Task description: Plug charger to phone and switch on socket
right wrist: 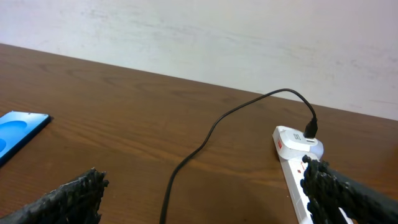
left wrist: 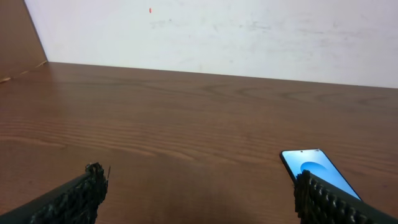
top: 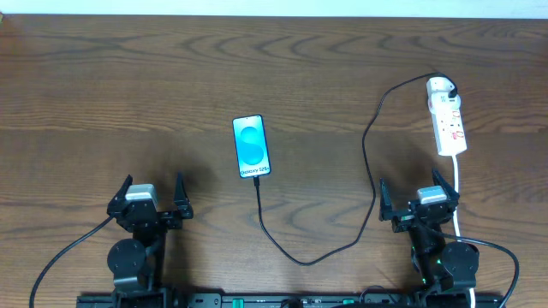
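The phone (top: 252,146) lies flat mid-table, its blue screen lit; it also shows at the right in the left wrist view (left wrist: 314,171) and at the left edge in the right wrist view (right wrist: 17,129). The charger (top: 370,162), a thin black cable, runs from the phone's near end in a loop to the socket (top: 448,117), a white power strip at the far right. Its black plug sits in the strip's far end (right wrist: 310,129). My left gripper (top: 152,190) stands open near the front left. My right gripper (top: 414,190) stands open just in front of the socket (right wrist: 293,174). Neither holds anything.
A white cord (top: 460,192) leads from the power strip toward the front edge past my right arm. Thicker black cables (top: 64,248) trail from both grippers. A pale wall (left wrist: 217,31) rises behind the table's far edge.
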Available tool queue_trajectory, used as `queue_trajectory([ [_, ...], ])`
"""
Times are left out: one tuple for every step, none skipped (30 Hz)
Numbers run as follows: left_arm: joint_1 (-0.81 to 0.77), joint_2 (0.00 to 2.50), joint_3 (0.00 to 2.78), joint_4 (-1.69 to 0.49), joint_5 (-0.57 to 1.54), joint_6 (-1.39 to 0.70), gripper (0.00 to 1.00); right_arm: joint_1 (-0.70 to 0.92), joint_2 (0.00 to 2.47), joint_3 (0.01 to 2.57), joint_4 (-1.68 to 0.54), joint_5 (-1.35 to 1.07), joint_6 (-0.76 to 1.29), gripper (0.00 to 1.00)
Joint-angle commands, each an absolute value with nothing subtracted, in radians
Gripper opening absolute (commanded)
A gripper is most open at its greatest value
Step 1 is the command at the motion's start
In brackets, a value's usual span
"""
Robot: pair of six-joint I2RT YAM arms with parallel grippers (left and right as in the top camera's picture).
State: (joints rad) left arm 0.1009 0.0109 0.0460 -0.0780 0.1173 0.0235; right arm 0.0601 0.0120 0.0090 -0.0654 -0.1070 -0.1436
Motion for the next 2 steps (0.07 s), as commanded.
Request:
queue_trajectory([
  [0.095, 0.005, 0.018, -0.088, 0.119, 0.033, 0.98, 0.052, 0.006, 0.006, -0.067, -0.104, -0.154, 0.99],
  [0.095, 0.005, 0.018, -0.088, 0.119, 0.033, 0.98, 0.052, 0.006, 0.006, -0.067, -0.104, -0.154, 0.99],
])
